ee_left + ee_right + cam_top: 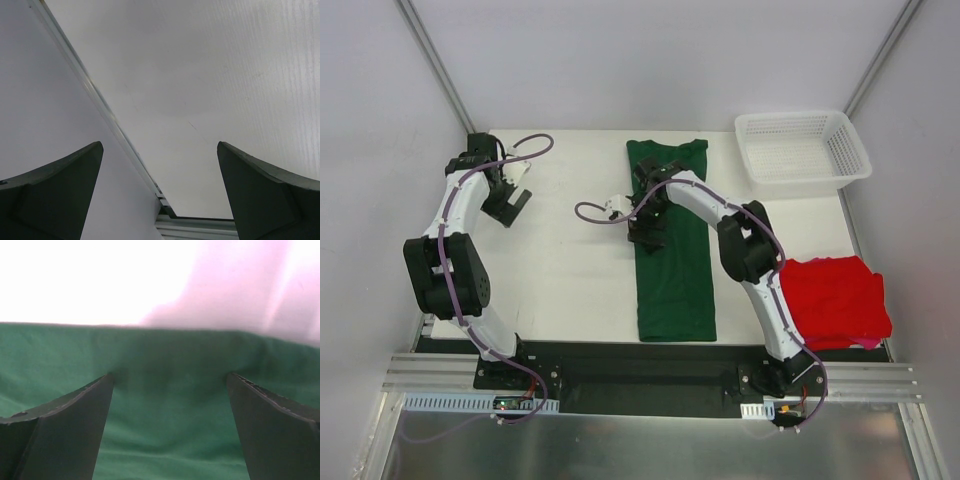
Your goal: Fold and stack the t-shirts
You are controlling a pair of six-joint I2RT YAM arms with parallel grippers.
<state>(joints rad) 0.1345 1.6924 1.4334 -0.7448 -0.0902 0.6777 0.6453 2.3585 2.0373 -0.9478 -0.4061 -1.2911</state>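
The right gripper [170,380], jaws wide apart, sat low over the left edge of the dark green t-shirt [676,285], perhaps touching it. The shirt lay at centre frame as a long folded strip. The left gripper [160,145], equally spread, hung at upper left. A white mesh basket [802,172] stood upper right, and the red t-shirt [835,300] lay rumpled at lower right.

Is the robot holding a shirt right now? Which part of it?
Nothing is held. The right gripper hangs open over the green t-shirt, and the left gripper is open over the table.
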